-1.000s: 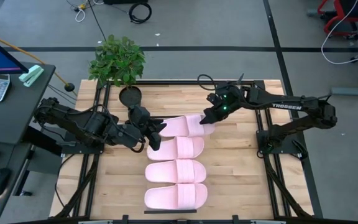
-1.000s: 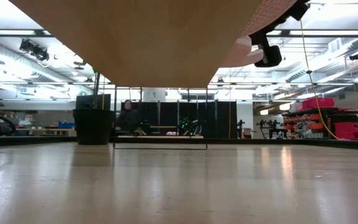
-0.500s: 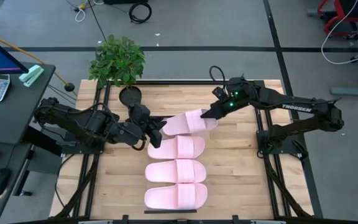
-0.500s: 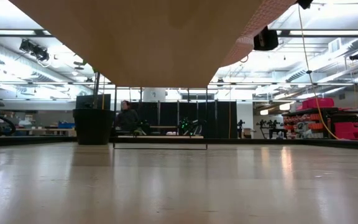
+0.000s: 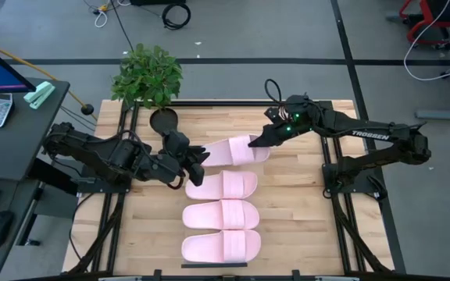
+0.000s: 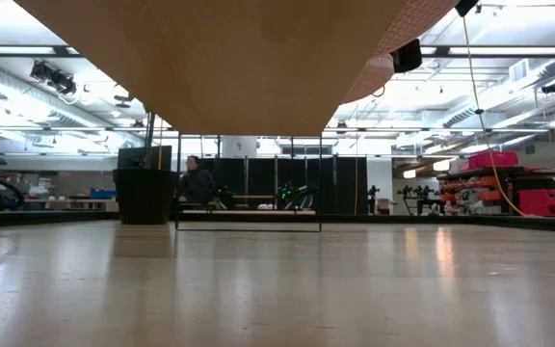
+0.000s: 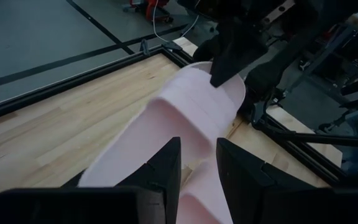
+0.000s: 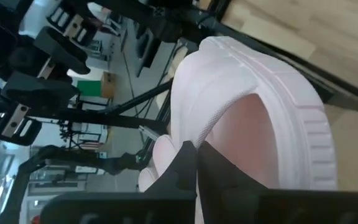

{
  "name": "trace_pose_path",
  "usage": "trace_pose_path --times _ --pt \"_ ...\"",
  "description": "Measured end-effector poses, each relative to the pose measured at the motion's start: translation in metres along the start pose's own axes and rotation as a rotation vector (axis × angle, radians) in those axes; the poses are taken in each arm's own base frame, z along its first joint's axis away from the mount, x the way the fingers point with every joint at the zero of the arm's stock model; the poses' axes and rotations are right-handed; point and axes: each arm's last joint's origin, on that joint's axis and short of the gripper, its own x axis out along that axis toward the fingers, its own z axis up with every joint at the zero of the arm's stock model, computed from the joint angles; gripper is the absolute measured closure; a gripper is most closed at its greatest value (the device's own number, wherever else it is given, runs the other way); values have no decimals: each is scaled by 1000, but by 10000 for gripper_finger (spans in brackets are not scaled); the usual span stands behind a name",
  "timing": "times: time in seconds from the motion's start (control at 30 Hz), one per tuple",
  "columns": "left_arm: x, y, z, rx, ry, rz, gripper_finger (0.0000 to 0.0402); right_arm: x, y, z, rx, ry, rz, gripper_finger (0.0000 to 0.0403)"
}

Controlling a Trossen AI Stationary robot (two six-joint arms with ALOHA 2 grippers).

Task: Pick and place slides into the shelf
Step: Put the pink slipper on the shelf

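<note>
High view shows you the top slide [image 5: 233, 151] at frame centre, pinched at its right end by the right gripper only; three slides [image 5: 220, 215] lie below

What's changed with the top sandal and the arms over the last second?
The right gripper, shut on the top slide, pulled that end up and toward the plant side of the table. The left gripper stayed still, part open and empty, near the other end. The three other slides stayed put.

Matt pink foam slides [image 5: 220, 215]; pale wood-grain tabletop [image 5: 303, 226]; black metal frame [image 5: 341, 226].
</note>
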Motion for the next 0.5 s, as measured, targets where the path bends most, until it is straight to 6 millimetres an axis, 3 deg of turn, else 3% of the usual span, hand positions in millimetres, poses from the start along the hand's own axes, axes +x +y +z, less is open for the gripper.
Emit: trace_pose_path --times 0.5 --pt "0 0 0 -5 1 2 294 29 -10 7 68 42 22 403"
